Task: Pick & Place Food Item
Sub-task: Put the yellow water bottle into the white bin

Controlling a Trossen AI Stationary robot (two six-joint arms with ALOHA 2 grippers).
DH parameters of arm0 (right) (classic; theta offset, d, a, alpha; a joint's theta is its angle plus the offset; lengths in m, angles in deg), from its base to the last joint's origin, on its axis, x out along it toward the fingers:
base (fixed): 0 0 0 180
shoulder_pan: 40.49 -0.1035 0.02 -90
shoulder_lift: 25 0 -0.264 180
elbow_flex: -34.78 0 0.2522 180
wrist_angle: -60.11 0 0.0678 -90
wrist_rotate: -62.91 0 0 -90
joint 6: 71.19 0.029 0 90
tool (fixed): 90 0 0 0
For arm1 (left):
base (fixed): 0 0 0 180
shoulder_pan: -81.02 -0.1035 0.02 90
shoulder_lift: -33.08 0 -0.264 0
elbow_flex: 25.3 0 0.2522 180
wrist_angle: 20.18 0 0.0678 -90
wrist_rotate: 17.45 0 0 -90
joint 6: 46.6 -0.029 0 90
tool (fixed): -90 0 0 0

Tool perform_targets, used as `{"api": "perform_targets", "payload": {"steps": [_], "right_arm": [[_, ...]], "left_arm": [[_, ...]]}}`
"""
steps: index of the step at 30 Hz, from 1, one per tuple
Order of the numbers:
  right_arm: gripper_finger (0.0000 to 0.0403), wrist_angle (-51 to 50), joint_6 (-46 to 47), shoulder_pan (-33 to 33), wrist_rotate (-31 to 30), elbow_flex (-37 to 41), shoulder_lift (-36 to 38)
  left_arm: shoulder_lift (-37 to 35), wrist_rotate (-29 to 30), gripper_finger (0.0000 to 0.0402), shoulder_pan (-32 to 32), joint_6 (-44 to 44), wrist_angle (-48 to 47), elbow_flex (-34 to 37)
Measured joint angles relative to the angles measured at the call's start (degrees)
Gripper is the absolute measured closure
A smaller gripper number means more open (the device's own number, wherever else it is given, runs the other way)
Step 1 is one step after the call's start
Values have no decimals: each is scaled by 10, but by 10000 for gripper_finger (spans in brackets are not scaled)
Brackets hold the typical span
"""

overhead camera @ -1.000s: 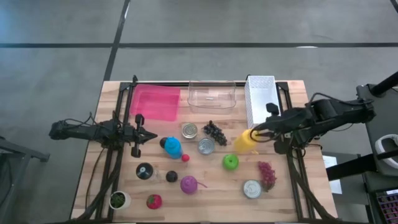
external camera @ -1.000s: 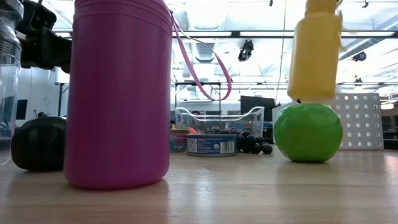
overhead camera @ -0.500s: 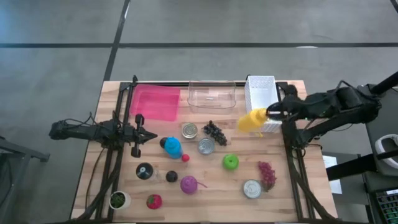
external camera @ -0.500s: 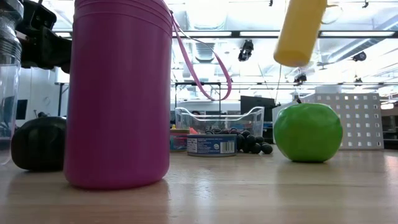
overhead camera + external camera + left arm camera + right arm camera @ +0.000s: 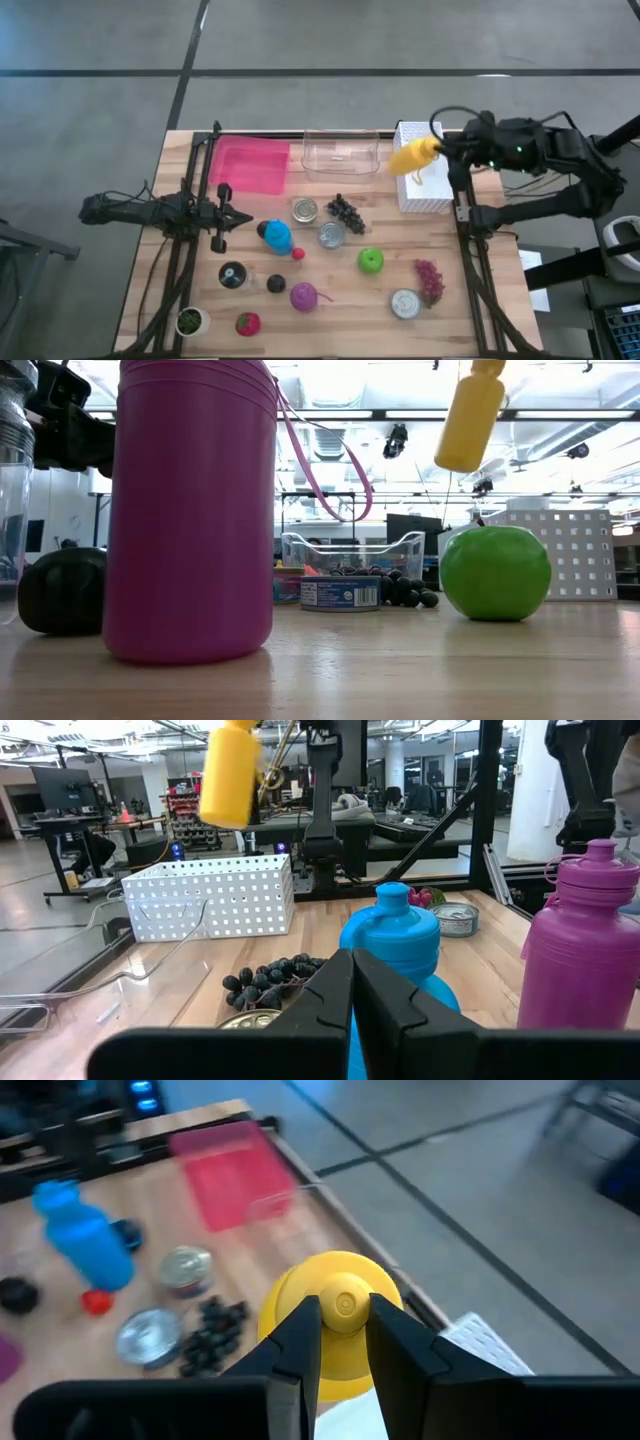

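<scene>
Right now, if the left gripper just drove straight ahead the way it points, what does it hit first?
Most likely the blue plastic bottle: the shut left gripper points straight at it, and the high view shows the bottle as the nearest tall thing ahead. Depth is hard to judge, so it could graze past.

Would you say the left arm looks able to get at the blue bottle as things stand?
Probably yes: the left hand is shut and empty, parked just beside the blue bottle, with only a small dark round thing between them.

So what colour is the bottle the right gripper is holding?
Yellow; the bottle shows best in the high view, in the right gripper.
</scene>
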Motion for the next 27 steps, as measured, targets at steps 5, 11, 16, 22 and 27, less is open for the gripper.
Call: {"api": "perform_targets", "payload": {"steps": [5,11,16,22,27], "right_arm": [[337,0,-20,103,0,-1,-21],[337,4,-54,209,28,2,-76],[337,14,-77,277,64,3,-124],[337,32,-89,348,64,10,-154],[337,39,-86,403,64,26,-157]], "left_arm": [[0,0,385,0,0,0,0],[0,0,385,0,0,0,0],[0,0,385,0,0,0,0],[0,0,385,0,-2,0,0],[0,0,385,0,-2,0,0]]}}
